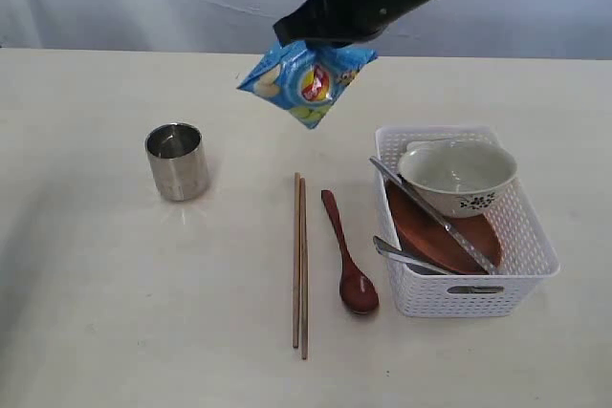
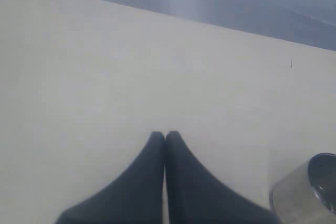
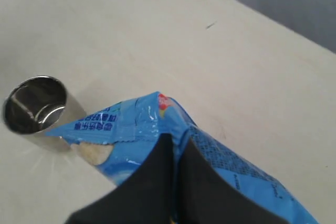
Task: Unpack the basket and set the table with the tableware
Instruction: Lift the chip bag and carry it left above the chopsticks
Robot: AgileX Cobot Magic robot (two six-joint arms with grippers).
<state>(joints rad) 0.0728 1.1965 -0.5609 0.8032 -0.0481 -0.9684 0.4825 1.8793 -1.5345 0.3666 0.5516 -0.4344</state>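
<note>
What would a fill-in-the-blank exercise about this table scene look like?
The right end effector holds a crinkly ____ crisp packet above the cream-beige table.
Inside the white perforated plastic basket, a round brown plate lies under the white ____.
The dark reddish wooden spoon lies between the basket and the two thin wooden ____.
Missing: blue; bowl; chopsticks.

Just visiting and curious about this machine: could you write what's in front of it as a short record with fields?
Right gripper: shut on blue crisp packet, held above table
Left gripper: shut, holding nothing
On table: steel cup, chopsticks, wooden spoon
In basket: white bowl, brown plate, steel cutlery
</note>
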